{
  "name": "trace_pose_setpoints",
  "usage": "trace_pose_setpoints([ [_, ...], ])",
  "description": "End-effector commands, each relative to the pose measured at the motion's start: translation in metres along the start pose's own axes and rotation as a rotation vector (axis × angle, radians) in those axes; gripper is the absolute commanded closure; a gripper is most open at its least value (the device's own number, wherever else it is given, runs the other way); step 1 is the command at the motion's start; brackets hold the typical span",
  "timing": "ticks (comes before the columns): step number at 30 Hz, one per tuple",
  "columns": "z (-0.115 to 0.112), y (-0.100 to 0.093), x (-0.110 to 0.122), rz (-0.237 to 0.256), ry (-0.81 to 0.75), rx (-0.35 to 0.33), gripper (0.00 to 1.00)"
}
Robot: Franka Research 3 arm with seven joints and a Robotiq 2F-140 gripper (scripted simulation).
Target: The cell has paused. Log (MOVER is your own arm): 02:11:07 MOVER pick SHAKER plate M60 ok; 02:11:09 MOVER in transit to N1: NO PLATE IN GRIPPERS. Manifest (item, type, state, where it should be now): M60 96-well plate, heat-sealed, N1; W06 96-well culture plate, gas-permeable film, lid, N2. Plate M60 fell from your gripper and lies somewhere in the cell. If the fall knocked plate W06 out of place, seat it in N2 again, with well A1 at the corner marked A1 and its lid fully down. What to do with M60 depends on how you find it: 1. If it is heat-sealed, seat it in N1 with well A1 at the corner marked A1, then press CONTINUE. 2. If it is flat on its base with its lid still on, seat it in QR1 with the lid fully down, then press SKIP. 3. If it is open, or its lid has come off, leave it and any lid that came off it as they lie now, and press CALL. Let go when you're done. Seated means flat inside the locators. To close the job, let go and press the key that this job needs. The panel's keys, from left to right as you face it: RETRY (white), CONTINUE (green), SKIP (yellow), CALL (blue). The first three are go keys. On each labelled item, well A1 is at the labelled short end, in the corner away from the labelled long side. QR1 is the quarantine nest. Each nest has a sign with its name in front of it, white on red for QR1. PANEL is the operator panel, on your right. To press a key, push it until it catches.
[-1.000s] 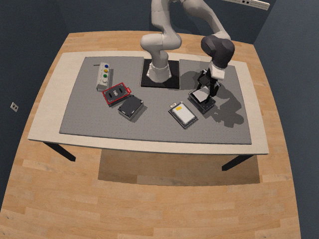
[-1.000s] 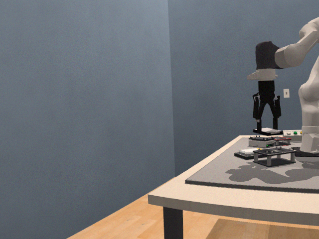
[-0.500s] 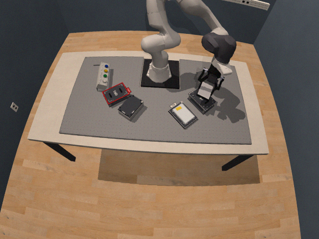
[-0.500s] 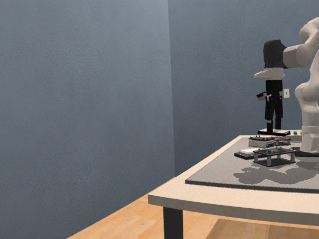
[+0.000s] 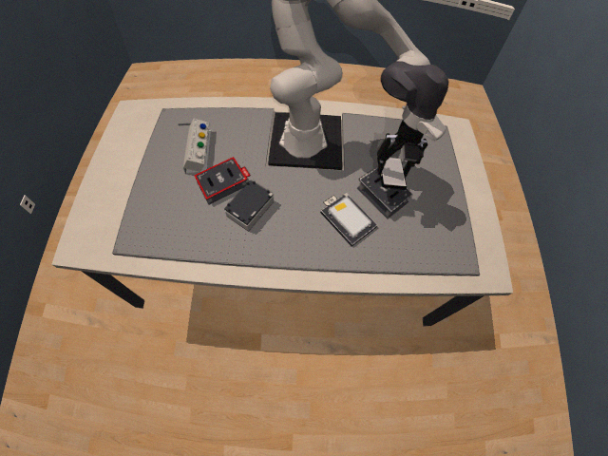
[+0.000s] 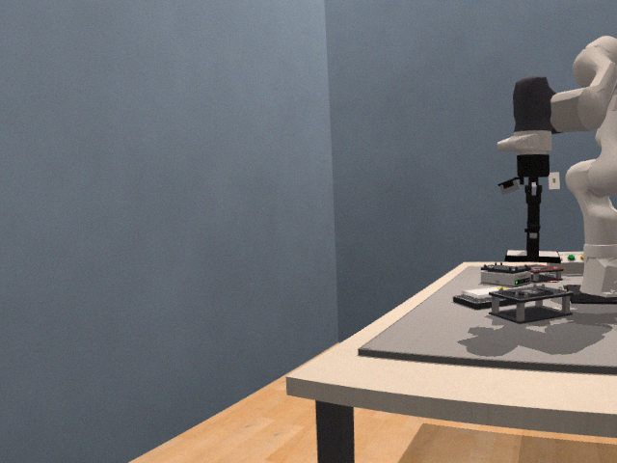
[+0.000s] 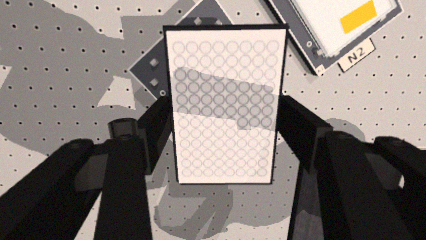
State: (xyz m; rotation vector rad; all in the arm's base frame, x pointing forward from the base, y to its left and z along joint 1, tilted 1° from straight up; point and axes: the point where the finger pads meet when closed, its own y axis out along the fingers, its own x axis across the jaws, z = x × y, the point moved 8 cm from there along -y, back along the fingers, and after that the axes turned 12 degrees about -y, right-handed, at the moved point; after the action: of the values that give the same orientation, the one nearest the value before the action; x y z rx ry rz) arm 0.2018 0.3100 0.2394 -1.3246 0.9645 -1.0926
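- Plate M60 (image 5: 394, 171) (image 6: 518, 253) (image 7: 226, 155) is off the mat, held level by its long sides, its short ends free. The gripper (image 5: 394, 169) (image 6: 532, 257) (image 7: 224, 112) is closed on it. We judge the top to be heat-sealed: faint well rings show through a flat white face, and we see no lid.
- Step in hand, as we judge it: carry M60 to N1 (image 5: 400, 198) (image 6: 527, 294) (image 7: 142, 70). We take the raised nest under and beside the plate to be N1, as its sign is not readable.
- The plate stands askew to this nest. Turn the wrist until long sides run parallel, choosing the turn that brings well A1 to the corner marked A1. We cannot tell the A1 corner here; confirm it from the label before lowering.
- Keep the plate level and above the locators during the turn. Center it, then lower straight down. A corner caught on a locator would leave it tilted.
- Open only once it lies flat inside all locators; spread the fingers evenly and lift straight.
- Keep fingers off W06 (image 5: 351, 218) (image 6: 480, 292) (image 7: 325, 17), close by in N2 (image 5: 353, 239) (image 7: 295, 32). It looks in place; we cannot confirm its A1 corner or lid fit.
- After release, if the seal is confirmed, press CONTINUE (image 5: 199, 143) (image 6: 571, 257) until it catches.

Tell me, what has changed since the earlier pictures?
The gripper turned and shifted slightly to the robot's left, carrying its white-topped plate. Nothing was grabbed or released. The yellow-marked plate and button panel stayed put.
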Motion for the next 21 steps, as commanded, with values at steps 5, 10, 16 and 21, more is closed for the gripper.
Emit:
trace_pose_setpoints([
  [5, 0.003, 0.001, 0.003, 0.038, -0.38, -0.002, 0.9],
  [10, 0.004, 0.006, 0.004, 0.052, -0.517, -0.003, 0.9],
  [16, 0.005, 0.018, 0.005, 0.071, -0.679, -0.005, 0.9],
  [21, 0.005, 0.026, 0.004, 0.071, -0.682, -0.005, 0.9],
])
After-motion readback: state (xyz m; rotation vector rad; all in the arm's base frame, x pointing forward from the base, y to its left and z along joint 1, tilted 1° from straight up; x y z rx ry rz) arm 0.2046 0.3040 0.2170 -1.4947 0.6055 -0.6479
